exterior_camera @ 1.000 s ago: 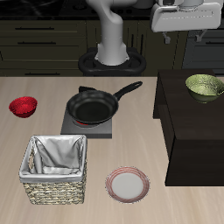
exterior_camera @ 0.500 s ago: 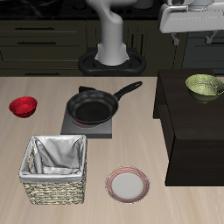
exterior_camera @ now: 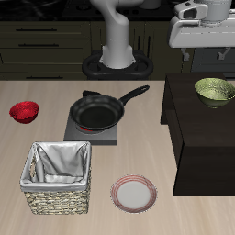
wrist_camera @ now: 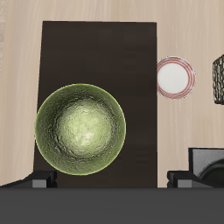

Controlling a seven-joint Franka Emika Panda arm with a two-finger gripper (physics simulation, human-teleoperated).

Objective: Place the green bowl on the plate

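The green bowl (exterior_camera: 214,90) sits upright on top of a dark cabinet (exterior_camera: 195,138) at the table's side; its pale speckled inside shows in the lower left part of the wrist view (wrist_camera: 80,129). My gripper (exterior_camera: 205,57) hangs open in the air above the bowl, well clear of it, with nothing between its fingers (wrist_camera: 40,178). The plate (exterior_camera: 134,193), pinkish-red rimmed with a white centre, lies empty on the table near the front edge, and it also shows beyond the cabinet's edge in the wrist view (wrist_camera: 175,77).
A black frying pan (exterior_camera: 96,112) rests on a grey stove plate mid-table. A red bowl (exterior_camera: 24,111) lies at the far side from the cabinet. A wicker basket (exterior_camera: 60,176) lined with white cloth stands beside the plate.
My gripper has shifted sideways and a little lower, coming over the green bowl. Nothing on the table or cabinet has moved.
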